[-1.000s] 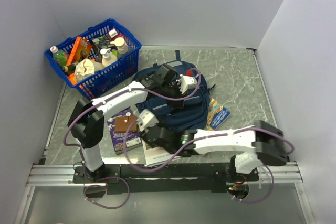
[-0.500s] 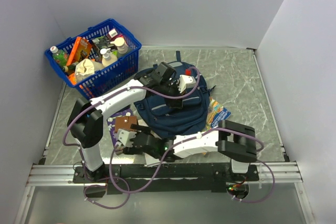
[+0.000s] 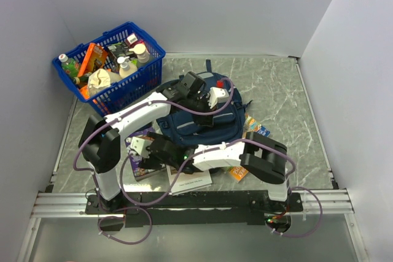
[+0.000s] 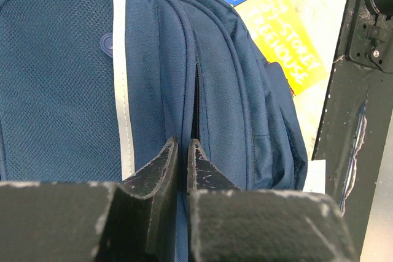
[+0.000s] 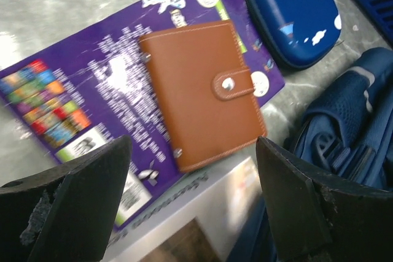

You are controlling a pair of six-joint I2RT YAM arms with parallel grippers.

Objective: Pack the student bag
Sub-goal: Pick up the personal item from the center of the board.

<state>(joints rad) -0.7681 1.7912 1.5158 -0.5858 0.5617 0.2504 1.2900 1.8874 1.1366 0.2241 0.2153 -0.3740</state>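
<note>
The student bag [image 3: 212, 128] is a navy backpack lying mid-table. My left gripper [image 3: 202, 111] sits on its upper side. In the left wrist view its fingers [image 4: 182, 142] are shut on the bag's fabric [image 4: 153, 59] beside a zip seam. My right gripper [image 3: 142, 148] reaches across to the left of the bag, low over a purple book [image 3: 138, 167]. In the right wrist view it [image 5: 191, 142] is wide open above a brown snap wallet [image 5: 199, 93] that lies on the purple book [image 5: 92, 84]. The wallet is not touched.
A blue pencil case [image 5: 291, 10] lies beyond the wallet, and a white book [image 5: 202, 213] lies near the bag's edge [image 5: 344, 127]. A blue basket [image 3: 110, 69] of groceries stands back left. Yellow and blue booklets [image 3: 239, 173] poke out right of the bag.
My right arm swung left from the bag's front to above the wallet, and its jaws widened. The left gripper kept its grip while the bag shifted slightly.
</note>
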